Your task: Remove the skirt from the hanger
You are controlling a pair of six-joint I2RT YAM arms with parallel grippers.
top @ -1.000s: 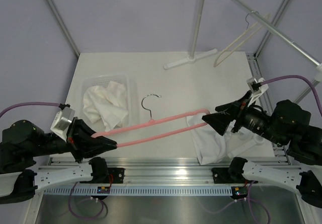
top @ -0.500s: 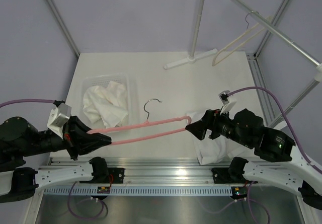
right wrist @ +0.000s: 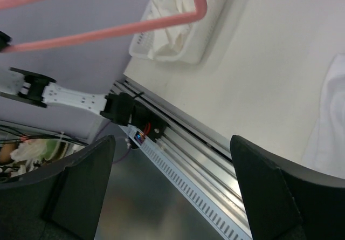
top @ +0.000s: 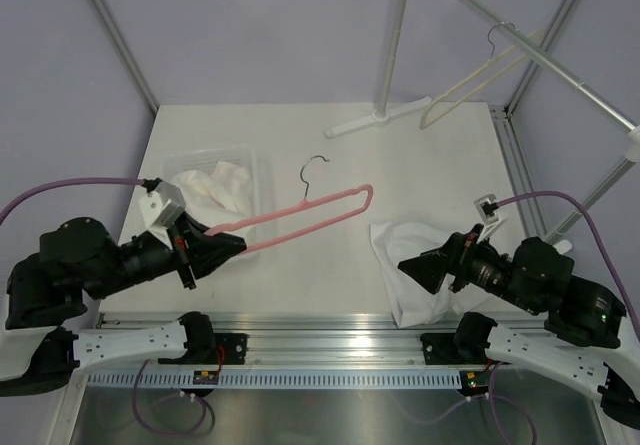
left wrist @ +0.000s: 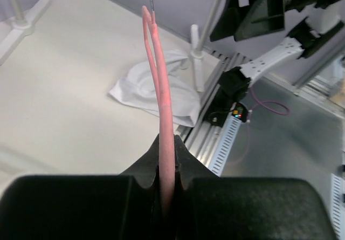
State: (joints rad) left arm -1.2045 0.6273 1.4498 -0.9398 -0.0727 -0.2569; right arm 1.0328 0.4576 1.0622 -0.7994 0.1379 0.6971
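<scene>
The pink hanger (top: 300,215) hangs in the air over the table, bare, with its metal hook (top: 315,170) pointing to the back. My left gripper (top: 225,245) is shut on its near end; in the left wrist view the pink bar (left wrist: 161,89) runs straight out from between the jaws (left wrist: 167,143). The white skirt (top: 400,240) lies crumpled on the table at the front right, apart from the hanger, and shows too in the left wrist view (left wrist: 135,89). My right gripper (top: 415,268) hovers open over the skirt, nothing between its fingers (right wrist: 171,143). The skirt's edge (right wrist: 331,121) shows at the right.
A clear plastic basket (top: 210,152) with white cloths stands at the left, just behind the hanger. A white rack stand (top: 380,115) and a cream hanger (top: 470,90) on its rail are at the back right. The aluminium rail (top: 330,330) borders the near edge.
The left arm has swung the hanger toward the back, its far end now off the skirt. The right gripper has come down and toward the front over the skirt, jaws wide.
</scene>
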